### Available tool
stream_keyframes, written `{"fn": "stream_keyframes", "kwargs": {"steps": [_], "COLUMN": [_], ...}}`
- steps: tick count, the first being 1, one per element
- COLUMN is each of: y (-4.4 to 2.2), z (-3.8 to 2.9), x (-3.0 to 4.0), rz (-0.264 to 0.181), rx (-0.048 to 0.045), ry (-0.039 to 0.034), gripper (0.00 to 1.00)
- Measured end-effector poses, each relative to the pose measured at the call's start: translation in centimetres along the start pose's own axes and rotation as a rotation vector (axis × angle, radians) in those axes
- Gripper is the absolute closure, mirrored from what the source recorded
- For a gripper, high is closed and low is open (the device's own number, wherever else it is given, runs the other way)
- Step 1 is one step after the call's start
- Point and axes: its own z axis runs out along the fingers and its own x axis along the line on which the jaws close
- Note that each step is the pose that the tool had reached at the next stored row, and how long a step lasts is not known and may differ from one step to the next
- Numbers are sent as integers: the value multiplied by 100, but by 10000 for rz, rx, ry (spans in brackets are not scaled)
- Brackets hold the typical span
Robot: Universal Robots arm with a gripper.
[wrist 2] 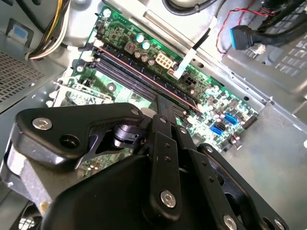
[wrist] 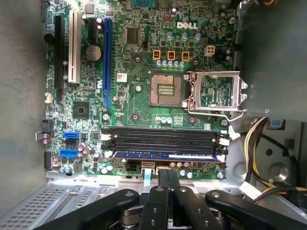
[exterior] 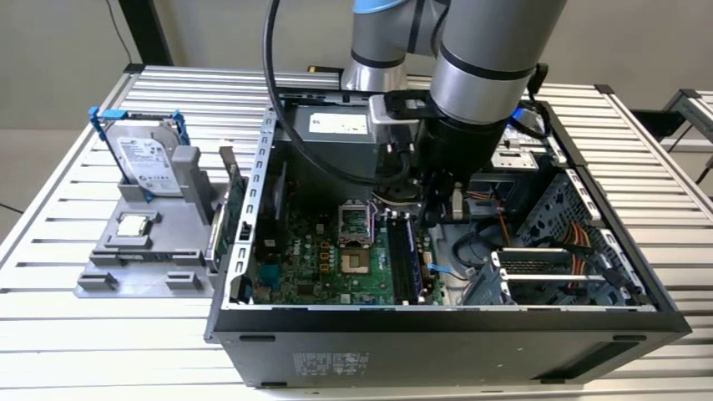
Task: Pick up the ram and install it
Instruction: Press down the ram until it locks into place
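The ram is a long narrow stick standing in the motherboard slot nearest my gripper, beside several empty black slots. In the second wrist view the ram runs diagonally across the green board. My gripper hangs inside the open computer case, just over the ram's middle, with its two black fingers pressed together and nothing between them. Whether the fingertips touch the stick I cannot tell. In the exterior view the gripper is low over the slot row.
The empty processor socket with its raised silver latch frame lies beyond the slots. Cables and the drive cage crowd the exterior view's right. Outside the case, a grey fixture holds a hard drive and a processor chip.
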Motion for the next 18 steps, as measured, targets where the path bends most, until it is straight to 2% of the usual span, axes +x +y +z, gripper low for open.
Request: {"fn": "stream_keyframes", "kwargs": {"steps": [3, 12, 18], "y": [0, -2, -3], "z": [-43, -234, -318], "x": [0, -2, -2], "rz": [0, 0, 0], "rx": [0, 0, 0], "ry": [0, 0, 5], "gripper": [100, 100, 100]}}
